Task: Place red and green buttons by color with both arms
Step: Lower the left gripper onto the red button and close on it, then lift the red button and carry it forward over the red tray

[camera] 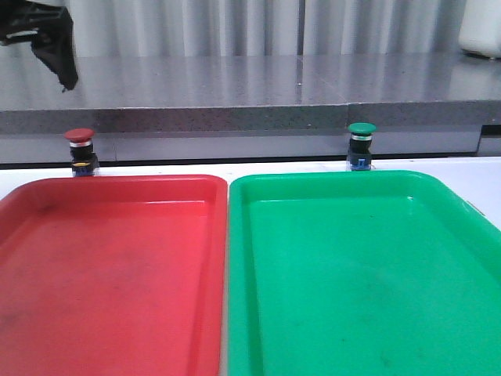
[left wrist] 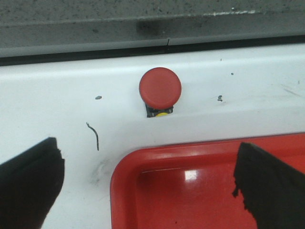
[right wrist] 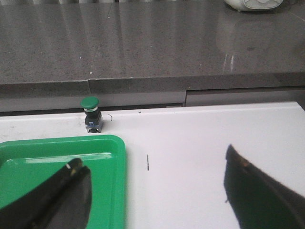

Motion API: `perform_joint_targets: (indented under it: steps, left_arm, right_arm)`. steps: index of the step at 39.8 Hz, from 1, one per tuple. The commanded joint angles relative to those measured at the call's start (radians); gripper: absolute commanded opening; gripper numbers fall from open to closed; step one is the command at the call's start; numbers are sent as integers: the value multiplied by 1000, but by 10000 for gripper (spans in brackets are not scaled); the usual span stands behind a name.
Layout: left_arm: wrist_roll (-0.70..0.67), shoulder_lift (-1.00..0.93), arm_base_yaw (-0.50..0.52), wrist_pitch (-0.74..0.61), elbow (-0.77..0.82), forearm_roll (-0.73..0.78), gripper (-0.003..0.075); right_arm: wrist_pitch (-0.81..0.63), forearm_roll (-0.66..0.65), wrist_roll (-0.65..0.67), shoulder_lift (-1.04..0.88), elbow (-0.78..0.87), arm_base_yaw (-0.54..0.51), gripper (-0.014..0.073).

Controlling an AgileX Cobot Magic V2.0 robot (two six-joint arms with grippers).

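At the far edge of the white worktop (camera: pixel 438 163), just beyond the rims of the two trays, both buttons stood upright and untouched. The red button (camera: pixel 79 150) sat just behind the far left corner of the red tray (camera: pixel 117 266); the green button (camera: pixel 361 145) sat just behind the far rim of the green tray (camera: pixel 368 274). Neither was in a tray yet, so the sorting had not begun.

The left gripper (left wrist: pixel 152 186) hung above the red tray's corner with its fingers (left wrist: pixel 28 186) spread wide, the red button (left wrist: pixel 160 90) ahead of the gap and well clear of both tips. The right gripper (right wrist: pixel 157 195) was likewise wide open and held nothing, but the green button (right wrist: pixel 90 113) lay well apart from it, off toward one finger rather than centred.

The risks, as I judged them: the right arm needed a sideways correction first, or one finger would strike the mushroom cap and tip the button over. Both buttons were top-heavy on narrow bases, so a glancing touch could topple or skid them. They also stood tight against the tray rims, so a low finger could catch the rim and shove the tray instead.

Behind the buttons ran a dark grey speckled ledge (camera: pixel 250 94), close enough to crowd any overshoot. A white object (camera: pixel 479 31) rested on it at the far right, out of the way.
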Motion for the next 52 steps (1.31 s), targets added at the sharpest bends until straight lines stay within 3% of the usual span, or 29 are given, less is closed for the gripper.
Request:
perform_joint_targets:
  steps: [1,22,27,35,39,43,52]
  left_arm:
    - [11,27,-13,-7,-109,3,691]
    - [11,281,-38,-8,-307,11,683]
    - [11,281,-38,-2,-307,11,570]
    - [11,281,-38,2,-307,11,253]
    - [11,281,-38,0,-312,11,134]
    - [11,280,-38,25,-337,11,73]
    - [11,197,-36,97,-352,11,66]
  right_arm:
    - [-85,-1,-3,14,-36,2,590]
    - [-85,-1,-3,14,-36,2,590]
    - [-85,-1,-3,14,-36,2,590]
    - [-85,-1,-3,14,-36,2,590]
    - [-85,-1,-3,14,-36,2,590]
    - [-85,-1,-3,14,-36,2,590]
    - [-85,-1,-3,14,-36,2,590]
